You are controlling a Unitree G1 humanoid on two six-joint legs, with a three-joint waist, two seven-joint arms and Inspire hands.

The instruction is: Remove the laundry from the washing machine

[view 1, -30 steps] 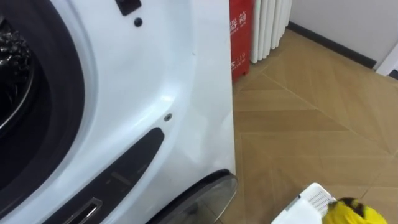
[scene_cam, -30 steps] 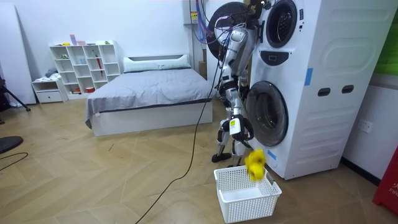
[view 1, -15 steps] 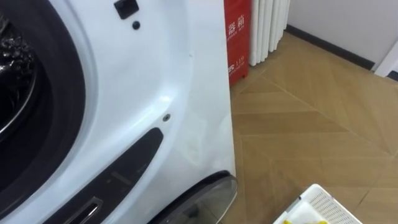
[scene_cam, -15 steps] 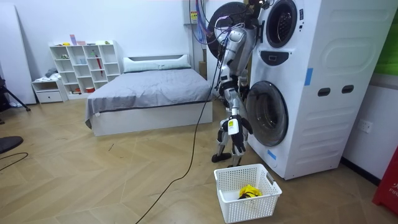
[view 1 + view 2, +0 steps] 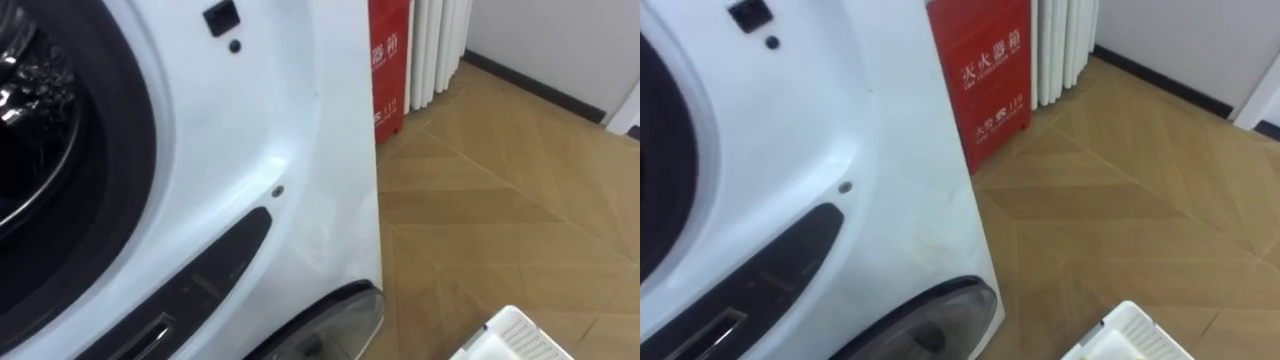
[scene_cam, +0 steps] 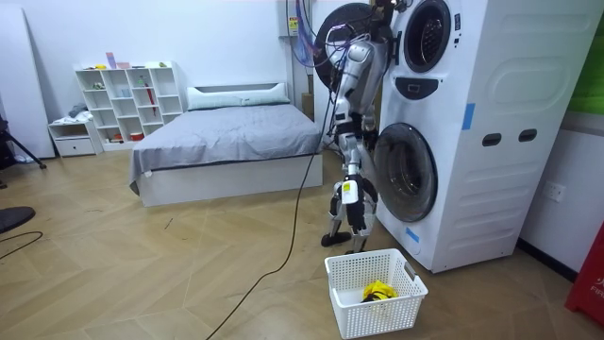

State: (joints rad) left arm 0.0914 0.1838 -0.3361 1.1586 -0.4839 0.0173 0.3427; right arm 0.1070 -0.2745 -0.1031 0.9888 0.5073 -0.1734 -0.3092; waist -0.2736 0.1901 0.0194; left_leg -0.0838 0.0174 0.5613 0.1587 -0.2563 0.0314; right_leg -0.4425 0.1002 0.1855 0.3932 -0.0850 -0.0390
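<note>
I stand facing the stacked white washing machine (image 6: 453,132), close to its front. The upper drum opening (image 5: 40,130) shows dark at the left of the left eye view, and the lower door's rim (image 5: 330,320) at the bottom. A yellow garment (image 6: 379,290) lies in the white basket (image 6: 376,300) on the floor before the machine. A corner of that basket (image 5: 512,336) shows at the lower edge of the eye views. My right hand (image 6: 354,210) hangs beside the lower door, above and left of the basket in the room view, fingers pointing down, relaxed and empty.
A red fire-extinguisher box (image 5: 388,60) and a white radiator (image 5: 435,45) stand against the wall past the machine's side. Bare wooden floor (image 5: 500,200) stretches to my right. In the room view a bed (image 6: 226,142) and white shelves (image 6: 127,104) stand behind me.
The yellow garment, in mid-air above the basket a second ago, has dropped into it. My right hand has straightened and swung slightly back from the basket. The eye views shifted a little.
</note>
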